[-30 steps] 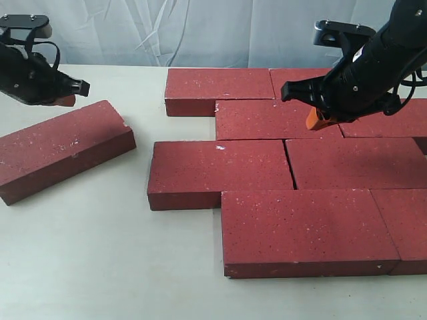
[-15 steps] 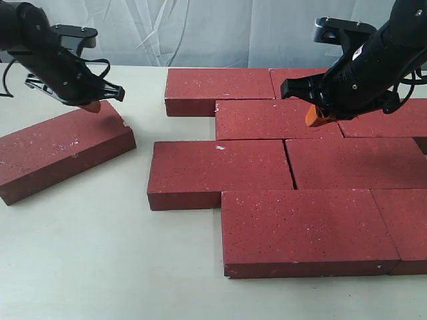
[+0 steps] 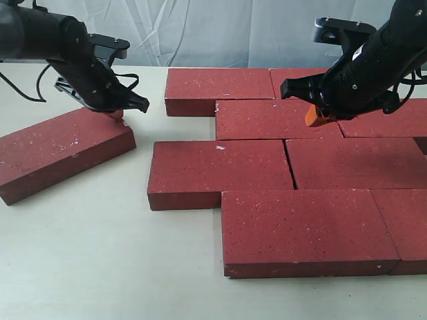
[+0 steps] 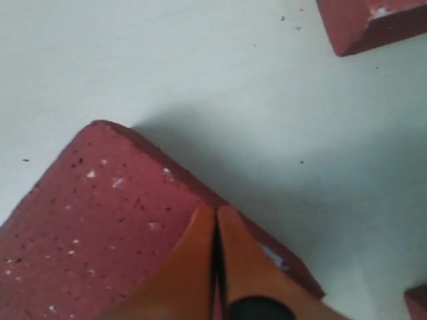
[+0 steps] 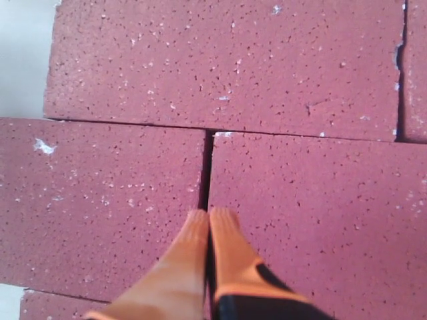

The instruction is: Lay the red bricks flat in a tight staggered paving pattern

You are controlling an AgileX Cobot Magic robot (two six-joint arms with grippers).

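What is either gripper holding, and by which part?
Nothing. Left gripper shut empty by the loose dark red speckled brick; right gripper shut empty over the laid bricks.

Text on bricks (image 3: 220,175): none readable; only white speckles.
Text on left gripper (image 3: 115,115): none readable.
Text on right gripper (image 3: 317,120): none readable.
Text on table (image 3: 100,253): none readable.
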